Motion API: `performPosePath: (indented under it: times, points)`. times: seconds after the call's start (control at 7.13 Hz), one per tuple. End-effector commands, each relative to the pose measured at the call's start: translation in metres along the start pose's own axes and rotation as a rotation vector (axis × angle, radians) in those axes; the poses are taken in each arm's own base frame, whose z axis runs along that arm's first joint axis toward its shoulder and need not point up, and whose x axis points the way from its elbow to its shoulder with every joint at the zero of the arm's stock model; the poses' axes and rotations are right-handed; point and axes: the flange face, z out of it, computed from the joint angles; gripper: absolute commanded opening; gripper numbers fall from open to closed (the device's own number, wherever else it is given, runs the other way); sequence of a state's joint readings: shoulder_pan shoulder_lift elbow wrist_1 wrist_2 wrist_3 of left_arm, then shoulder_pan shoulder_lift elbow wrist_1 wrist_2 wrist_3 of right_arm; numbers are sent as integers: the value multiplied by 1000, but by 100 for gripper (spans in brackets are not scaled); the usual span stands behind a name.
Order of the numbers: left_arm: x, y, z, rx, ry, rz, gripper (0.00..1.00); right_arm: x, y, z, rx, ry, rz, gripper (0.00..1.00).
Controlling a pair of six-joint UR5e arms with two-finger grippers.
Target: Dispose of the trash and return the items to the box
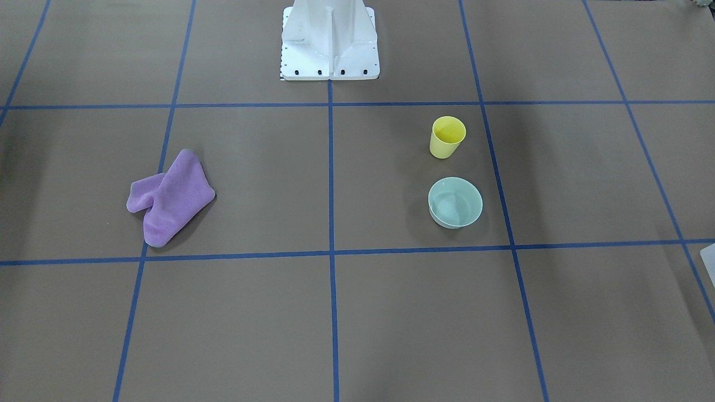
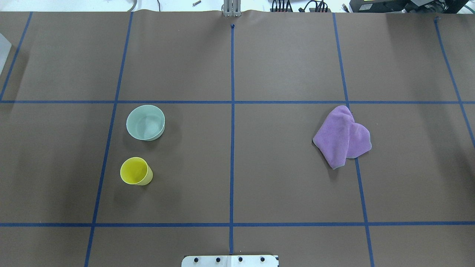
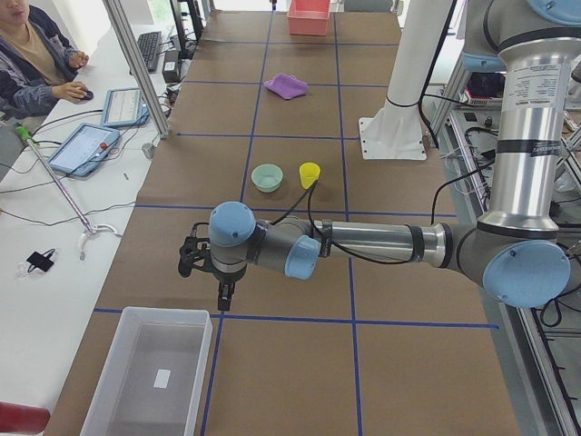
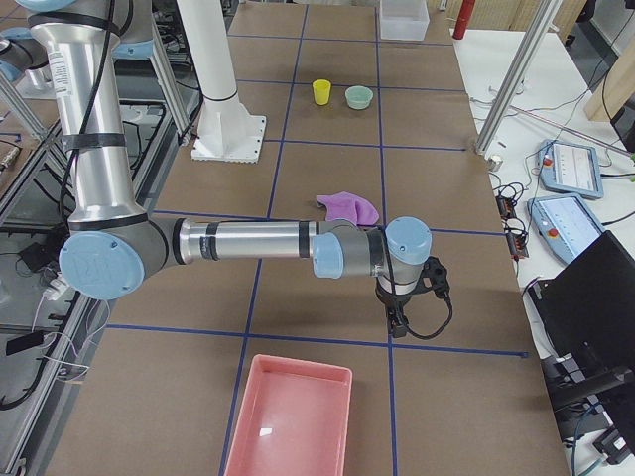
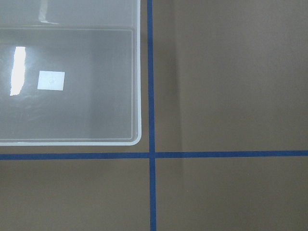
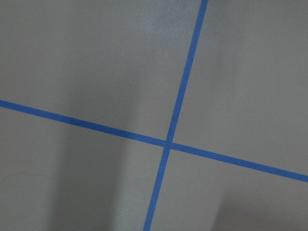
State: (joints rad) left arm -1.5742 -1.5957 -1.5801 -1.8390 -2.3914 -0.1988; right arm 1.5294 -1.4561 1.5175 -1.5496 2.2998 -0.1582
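The yellow cup (image 1: 447, 138) stands upright on the brown table, empty, also in the overhead view (image 2: 136, 171). The mint-green bowl (image 1: 455, 202) sits beside it (image 2: 145, 122). The translucent box (image 3: 150, 372) lies at the table's left end, empty; its corner fills the left wrist view (image 5: 136, 96). My left gripper (image 3: 222, 295) hangs over the table just before the box, far from the cup (image 3: 310, 174) and bowl (image 3: 267, 177). My right gripper (image 4: 397, 325) hangs near the pink tray. Both show only in side views, so I cannot tell whether they are open or shut.
A crumpled purple cloth (image 1: 167, 198) lies on the robot's right half (image 2: 343, 137). A pink tray (image 4: 291, 421) sits at the table's right end. The white bolted robot base (image 1: 329, 56) stands mid-table. An operator (image 3: 36, 54) sits beside tablets.
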Motion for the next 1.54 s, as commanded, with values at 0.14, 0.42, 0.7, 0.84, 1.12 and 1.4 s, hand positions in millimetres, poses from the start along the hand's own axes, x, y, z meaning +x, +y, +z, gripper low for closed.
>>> performPosePath:
  times: [0.14,0.42,0.7,0.84,1.12,1.4]
  points:
    - [22,-5,23,-35,16,43,98,-7,-3,-8,9,11,-25,100]
    - [40,-3,38,-59,24,77,98,-10,-4,-11,21,10,-34,100]
    - [43,-3,39,-60,27,83,98,-17,-7,-18,38,12,-39,100]
    - [51,-6,32,-48,30,98,97,-19,-5,-20,42,4,-40,100]
    - [86,-10,35,-39,61,181,97,-36,9,-29,71,-60,-63,100]
    - [95,-2,43,-26,72,219,98,-49,40,-37,88,-64,-82,100]
